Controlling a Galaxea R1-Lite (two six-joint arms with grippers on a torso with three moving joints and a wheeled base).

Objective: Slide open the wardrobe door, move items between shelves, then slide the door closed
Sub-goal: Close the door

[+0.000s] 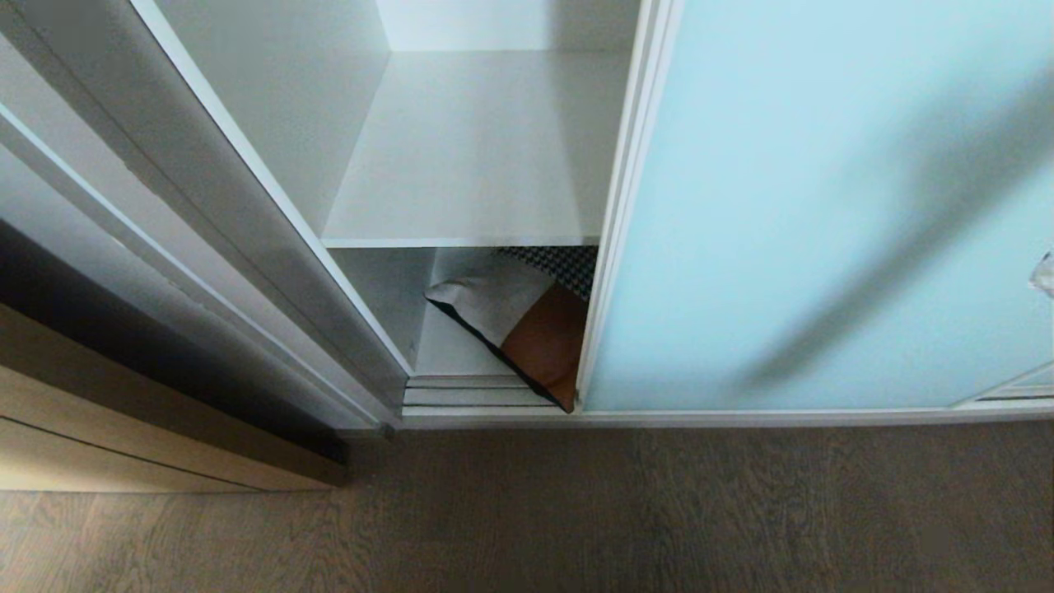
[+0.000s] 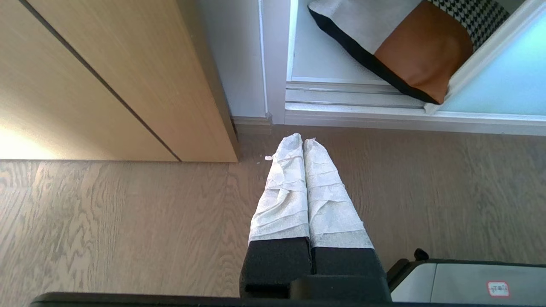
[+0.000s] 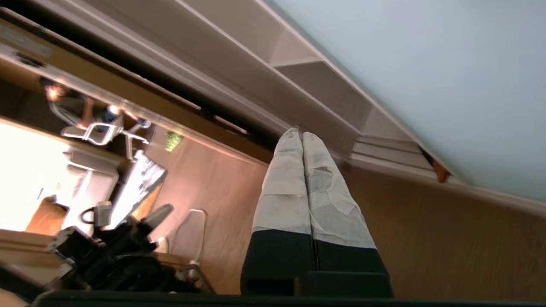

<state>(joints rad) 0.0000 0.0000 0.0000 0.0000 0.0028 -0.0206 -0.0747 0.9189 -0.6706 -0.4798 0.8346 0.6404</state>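
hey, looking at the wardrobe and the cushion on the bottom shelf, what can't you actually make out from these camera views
- Patchwork cushion: in the head view the sliding door covers its right part and the upper shelf hides its back.
- The same cushion in the left wrist view: cut off by the picture's edge.
- Right gripper: absent from the head view except a blurred sliver at the right edge.
- Left gripper: outside the head view.
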